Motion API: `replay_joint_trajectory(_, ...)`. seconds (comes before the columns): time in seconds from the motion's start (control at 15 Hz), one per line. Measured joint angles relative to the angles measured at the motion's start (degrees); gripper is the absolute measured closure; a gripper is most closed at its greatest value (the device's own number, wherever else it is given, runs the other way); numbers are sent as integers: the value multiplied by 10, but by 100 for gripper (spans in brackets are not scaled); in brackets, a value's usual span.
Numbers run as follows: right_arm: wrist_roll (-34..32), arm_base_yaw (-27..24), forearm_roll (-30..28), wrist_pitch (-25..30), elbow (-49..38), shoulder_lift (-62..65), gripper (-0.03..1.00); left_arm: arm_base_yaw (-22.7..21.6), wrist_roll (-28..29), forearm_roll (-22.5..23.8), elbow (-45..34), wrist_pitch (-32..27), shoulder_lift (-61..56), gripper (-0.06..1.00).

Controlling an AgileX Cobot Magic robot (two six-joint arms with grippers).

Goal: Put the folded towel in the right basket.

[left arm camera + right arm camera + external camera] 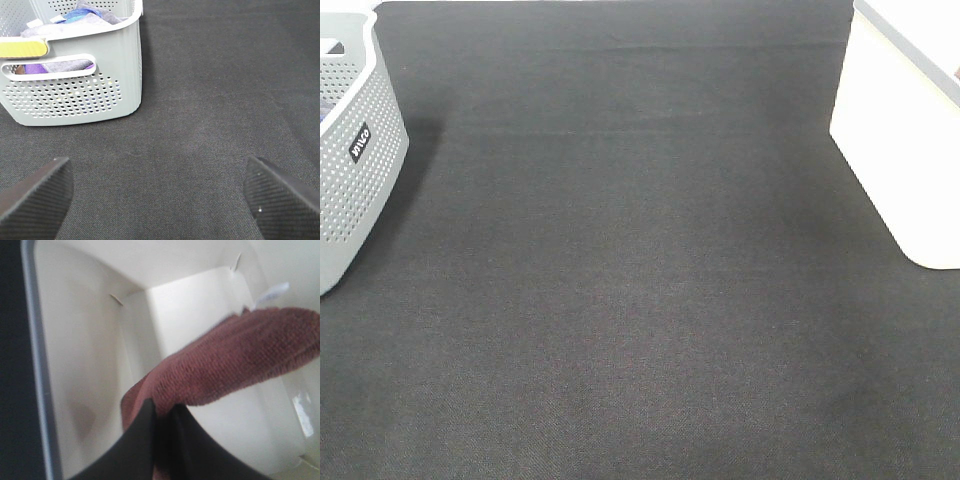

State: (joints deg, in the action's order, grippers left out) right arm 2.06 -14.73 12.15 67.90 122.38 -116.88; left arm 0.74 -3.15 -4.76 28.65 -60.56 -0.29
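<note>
Right now my right gripper (162, 412) is clenched on a maroon towel (235, 355), its two dark fingers pinched together on one end of the fabric. The towel has a nubbly terry weave and stretches away from the fingers in a thick roll-like fold, seen through a soft blur. It hangs over the open inside of the white basket (90, 365), with the basket's pale walls and floor behind it; I cannot tell whether any part of it touches the floor. The basket's rim borders a black table cloth (640, 280) that covers the whole work surface. From the high camera, this basket sits at the right edge of the cloth. At the far left edge stands a grey perforated basket (75, 100) holding purple and blue cloths (82, 12). My left gripper (160, 195) hovers over bare black cloth near that grey basket, jaws spread wide and grasping nothing.
</note>
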Motion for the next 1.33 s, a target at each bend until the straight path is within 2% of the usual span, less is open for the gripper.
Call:
replay_joint_trajectory(0.13,-5,0,0,0,0,-23,73,0,0,0,0,0,0,7)
replay_joint_trajectory(0.33,-10,-1,34,13,0,-30,39,0,0,0,0,0,0,7)
replay_joint_trajectory(0.4,-9,-1,52,14,0,-29,35,0,0,0,0,0,0,7)
replay_joint_trajectory(0.53,-5,0,79,15,0,-15,33,0,0,0,0,0,0,7)
replay_joint_trajectory(0.67,0,12,77,16,0,6,32,0,0,1,0,0,0,7)
replay_joint_trajectory(0.8,1,49,72,17,0,29,32,0,0,1,0,0,0,7)
replay_joint_trajectory(1.33,-13,187,-29,18,-1,96,32,0,0,1,0,0,0,7)
